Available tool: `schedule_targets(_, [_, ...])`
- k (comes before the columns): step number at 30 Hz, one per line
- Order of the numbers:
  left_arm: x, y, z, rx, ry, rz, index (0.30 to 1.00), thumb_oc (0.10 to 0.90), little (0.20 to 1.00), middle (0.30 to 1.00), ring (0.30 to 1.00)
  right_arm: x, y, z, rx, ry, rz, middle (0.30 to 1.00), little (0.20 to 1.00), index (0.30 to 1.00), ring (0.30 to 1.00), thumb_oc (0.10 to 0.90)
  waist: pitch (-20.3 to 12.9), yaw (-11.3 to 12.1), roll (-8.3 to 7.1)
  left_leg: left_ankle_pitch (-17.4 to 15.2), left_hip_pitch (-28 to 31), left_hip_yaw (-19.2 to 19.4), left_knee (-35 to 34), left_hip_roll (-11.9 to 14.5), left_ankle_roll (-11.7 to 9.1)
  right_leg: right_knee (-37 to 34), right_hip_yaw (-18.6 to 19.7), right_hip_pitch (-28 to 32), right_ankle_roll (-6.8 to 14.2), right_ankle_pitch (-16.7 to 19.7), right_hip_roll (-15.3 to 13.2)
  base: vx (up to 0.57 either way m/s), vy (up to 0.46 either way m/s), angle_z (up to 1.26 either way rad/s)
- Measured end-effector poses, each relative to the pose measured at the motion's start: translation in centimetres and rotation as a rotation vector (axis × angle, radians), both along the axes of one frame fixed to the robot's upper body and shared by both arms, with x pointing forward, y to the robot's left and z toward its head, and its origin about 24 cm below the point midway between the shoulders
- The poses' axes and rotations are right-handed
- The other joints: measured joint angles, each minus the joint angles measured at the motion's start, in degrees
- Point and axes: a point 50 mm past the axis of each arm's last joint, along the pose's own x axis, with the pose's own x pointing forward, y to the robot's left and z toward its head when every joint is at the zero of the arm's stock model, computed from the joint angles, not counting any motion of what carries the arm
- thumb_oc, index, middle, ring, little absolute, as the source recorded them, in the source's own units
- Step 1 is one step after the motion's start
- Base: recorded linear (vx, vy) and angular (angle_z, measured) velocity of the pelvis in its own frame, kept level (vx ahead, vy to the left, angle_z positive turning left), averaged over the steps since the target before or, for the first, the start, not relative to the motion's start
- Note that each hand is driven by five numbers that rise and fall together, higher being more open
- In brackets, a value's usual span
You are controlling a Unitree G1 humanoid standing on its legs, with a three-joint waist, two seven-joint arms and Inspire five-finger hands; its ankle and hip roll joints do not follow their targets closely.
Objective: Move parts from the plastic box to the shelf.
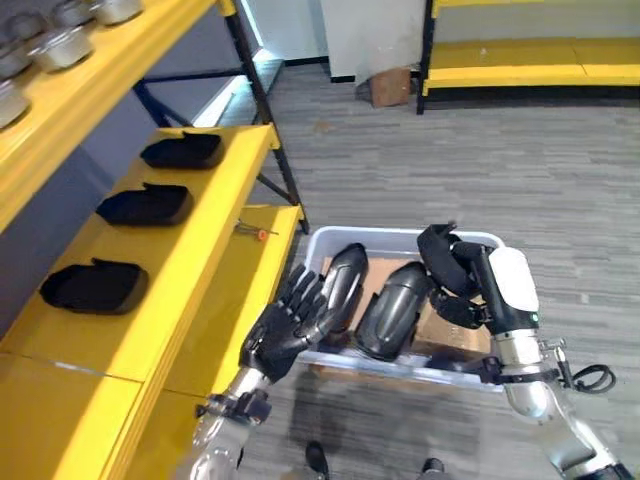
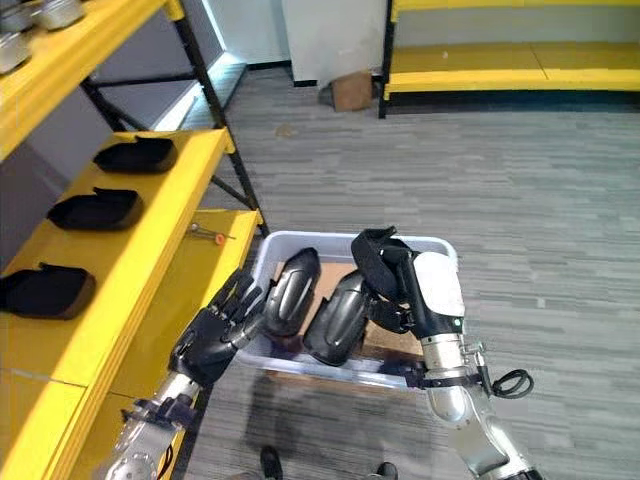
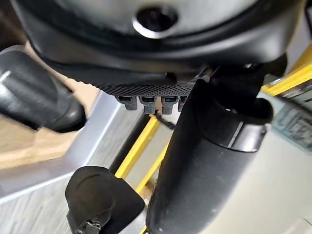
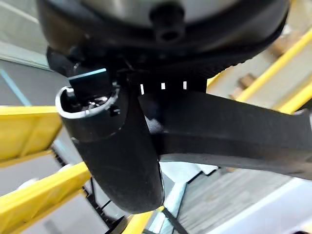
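Note:
A clear plastic box (image 1: 400,236) stands on the floor with glossy black parts in it. One part (image 1: 392,310) lies in the middle. Another part (image 1: 340,285) leans at the box's left end, and my left hand (image 1: 280,330) hovers with its straight, spread fingers near it. That same part (image 3: 209,161) is clear of the palm, with the thumb (image 3: 97,195) apart from it. My right hand (image 1: 505,285) hovers over the box's right end, fingers curled round a black part (image 1: 440,250) lifted above the rim. Three black parts (image 1: 95,285) (image 1: 145,205) (image 1: 183,150) lie on the yellow shelf (image 1: 200,260).
The shelf unit stands at my left, its upper board carrying metal parts (image 1: 60,45). A small orange-tipped item (image 1: 255,232) lies on the lower board near the box. Far off are a cardboard box (image 1: 390,87) and another yellow rack (image 1: 530,75). Grey floor lies to the right.

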Motion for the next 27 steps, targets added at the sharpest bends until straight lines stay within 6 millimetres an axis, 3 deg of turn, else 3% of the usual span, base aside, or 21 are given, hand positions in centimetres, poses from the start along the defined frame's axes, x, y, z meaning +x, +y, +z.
schedule_targets(2, [0.3,0.9,0.7,0.037,-0.031,0.018,1.0,0.9,1.0,1.0,1.0,0.1,0.7,0.5,0.01,-0.033,0.041,0.3,0.3,0.3,0.3,0.4,0.0,0.3,-0.98,-2.5,-0.4,-0.8,-1.1,-1.0,-1.0,-0.8,1.6,-0.7,3.6,-1.6,-0.6,-0.02,0.566,0.27])
schedule_targets(3, [0.4,1.1,0.6,0.032,-0.019,0.013,1.0,0.9,1.0,1.0,1.0,-0.1,0.7,0.5,0.022,-0.036,0.045,0.3,0.3,0.3,0.3,0.4,0.0,1.4,-1.11,-2.5,-1.4,-0.7,-1.0,-1.7,-0.2,-1.6,0.5,0.0,4.1,-0.1,-1.1,0.01,0.287,0.44])
schedule_targets(5, [-0.2,1.4,0.6,0.039,-0.007,0.003,1.0,0.9,1.0,1.0,1.0,-0.9,0.5,0.7,0.042,-0.034,0.033,0.3,0.3,0.3,0.3,0.4,-0.1,1.2,-1.1,-2.6,-0.7,-1.0,-2.2,-3.2,1.0,-2.1,-1.3,1.5,4.3,0.3,-2.3,0.0,0.191,0.52])
schedule_targets(8, [-0.9,2.3,0.5,0.079,0.001,0.003,1.0,0.9,1.0,1.0,1.0,-0.9,0.8,0.9,0.061,-0.048,0.043,0.3,0.3,0.3,0.3,0.4,-0.2,3.1,-1.83,-2.2,-1.0,-1.3,-2.1,-4.8,1.7,-2.5,-0.7,1.6,4.0,1.1,-3.5,0.0,0.158,0.17])
schedule_targets(11, [-1.3,3.1,0.4,0.086,0.01,0.031,1.0,0.9,1.0,1.0,1.0,-0.9,1.1,0.9,0.07,-0.053,0.053,0.3,0.3,0.3,0.3,0.4,-0.2,3.2,-2.38,-1.8,-1.4,-2.5,-2.1,-4.7,2.1,-2.3,-0.6,1.1,4.1,1.2,-3.8,-0.02,0.248,0.18])
schedule_targets(13, [-1.4,3.4,0.3,0.105,-0.002,0.023,1.0,0.9,1.0,1.0,1.0,-1.6,0.1,0.8,0.039,-0.071,0.014,0.3,0.3,0.3,0.3,0.4,-0.3,4.7,-3.78,-3.2,-3.3,-2.8,0.3,-5.8,2.0,-2.6,-1.1,2.1,6.3,1.6,-4.5,-0.09,0.367,0.29])
schedule_targets(14, [-1.1,3.1,0.3,0.088,-0.012,0.018,1.0,0.9,1.0,1.0,1.0,-2.1,-0.9,0.5,0.019,-0.062,-0.049,0.3,0.3,0.3,0.3,0.4,-0.4,4.0,-3.41,-4.4,-5.8,-4.1,3.5,-5.8,3.5,0.1,-2.6,2.2,6.3,1.3,-4.7,-0.08,0.186,0.96])
schedule_targets(16, [-0.7,2.1,0.3,0.1,-0.029,-0.052,1.0,0.9,1.0,1.0,1.0,-2.2,-1.9,0.3,0.001,-0.055,-0.13,0.3,0.3,0.3,0.3,0.4,-1.2,1.4,-1.68,-5.5,-8.7,-6.8,6.9,-5.6,5.6,8.7,-0.7,0.1,4.4,0.7,-4.6,0.0,0.035,1.48])
schedule_targets(17, [-0.7,2.0,0.5,0.105,-0.044,-0.075,1.0,0.9,1.0,1.0,1.0,-2.0,-1.7,0.4,-0.01,-0.061,-0.117,0.3,0.3,0.3,0.3,0.4,-1.1,1.5,-1.73,-4.8,-7.7,-8.0,4.8,-5.3,6.2,15.0,4.0,-3.9,3.5,-2.3,-4.8,0.0,0.004,1.19])
schedule_targets(18, [-0.6,2.0,0.8,0.124,-0.061,-0.098,1.0,0.9,1.0,1.0,1.0,-2.1,-1.4,0.6,-0.009,-0.073,-0.104,0.3,0.3,0.3,0.3,0.4,-1.1,1.1,-1.48,-2.3,-7.9,-11.1,3.4,-5.2,6.0,17.3,11.7,-6.3,2.8,-5.8,-0.6,0.01,-0.031,1.7])
schedule_targets(19, [0.0,2.4,2.2,0.197,-0.107,-0.14,1.0,0.9,1.0,1.0,1.0,-2.6,-0.7,1.1,-0.002,-0.11,-0.084,0.3,0.3,0.3,0.3,0.4,-1.0,-0.6,-2.61,-0.3,-7.7,-14.5,-0.7,-5.8,5.4,14.7,21.1,-8.5,0.2,-10.2,8.6,0.01,-0.042,1.58])
schedule_targets(20, [0.1,2.7,2.8,0.213,-0.127,-0.138,1.0,0.9,1.0,1.0,1.0,-2.5,-0.4,1.7,-0.008,-0.142,-0.063,0.3,0.3,0.3,0.3,0.4,-1.1,0.2,-3.16,0.5,-7.6,-13.5,-1.8,-5.8,5.4,13.6,21.5,-10.7,-0.7,-10.4,10.7,-0.01,-0.052,1.66])
schedule_targets(21, [0.1,2.7,3.2,0.218,-0.139,-0.127,1.0,0.9,1.0,1.0,1.0,-2.4,-0.1,2.2,-0.019,-0.179,-0.039,0.3,0.3,0.3,0.3,0.4,-1.0,0.0,-3.12,0.7,-7.9,-15.0,-1.9,-6.8,5.1,12.6,23.5,-12.1,-3.2,-9.6,14.0,-0.08,-0.043,0.93])
schedule_targets(22, [0.1,2.4,3.2,0.21,-0.14,-0.126,1.0,0.9,1.0,1.0,1.0,-2.5,-0.2,2.4,-0.032,-0.193,-0.035,0.3,0.3,0.3,0.3,0.4,-1.2,-0.7,-2.41,0.6,-7.8,-16.3,-2.1,-7.2,4.9,12.3,25.1,-11.9,-4.8,-8.8,15.5,-0.1,-0.06,1.06])
schedule_targets(23, [0.0,2.1,3.4,0.199,-0.148,-0.13,1.0,0.9,1.0,1.0,1.0,-2.5,-0.2,2.6,-0.043,-0.205,-0.033,0.3,0.3,0.3,0.3,0.4,-1.5,-0.9,-1.85,0.3,-8.0,-17.0,-2.3,-7.5,4.5,12.3,25.7,-11.7,-5.0,-8.8,16.1,-0.11,-0.137,1.12])
schedule_targets(24, [0.0,1.5,4.0,0.176,-0.181,-0.137,1.0,0.9,1.0,1.0,1.0,-2.4,-0.2,3.3,-0.069,-0.244,-0.012,0.3,0.3,0.3,0.3,0.4,-1.5,-0.4,-1.01,-0.2,-9.0,-18.9,-2.1,-8.1,3.3,10.6,30.0,-11.6,-6.3,-8.5,17.4,-0.05,-0.122,0.83])
schedule_targets(25, [0.1,1.3,4.0,0.173,-0.185,-0.142,1.0,0.9,1.0,1.0,1.0,-2.3,-0.1,3.5,-0.066,-0.255,-0.006,0.3,0.3,0.3,0.3,0.4,-1.3,-0.3,-1.53,-1.9,-9.3,-19.2,-1.8,-8.5,1.0,8.7,29.2,-11.0,-7.1,-7.5,16.3,-0.03,-0.148,0.62])
schedule_targets(26, [0.1,1.2,3.9,0.173,-0.178,-0.141,1.0,0.9,1.0,1.0,1.0,-2.1,0.2,3.8,-0.067,-0.273,0.008,0.3,0.3,0.3,0.3,0.4,-1.0,0.0,-2.49,-3.3,-10.4,-19.3,1.9,-9.3,3.0,8.1,28.6,-10.9,-6.8,-7.3,14.9,0.0,-0.082,0.21])
schedule_targets(27, [-0.1,1.1,3.5,0.169,-0.16,-0.141,1.0,0.9,1.0,1.0,1.0,-2.1,0.2,4.0,-0.074,-0.285,0.023,0.3,0.3,0.3,0.3,0.4,-1.3,0.2,-1.71,-4.6,-9.7,-20.0,4.7,-8.2,3.1,8.4,28.6,-10.9,-6.1,-7.7,15.6,0.0,-0.124,0.05])
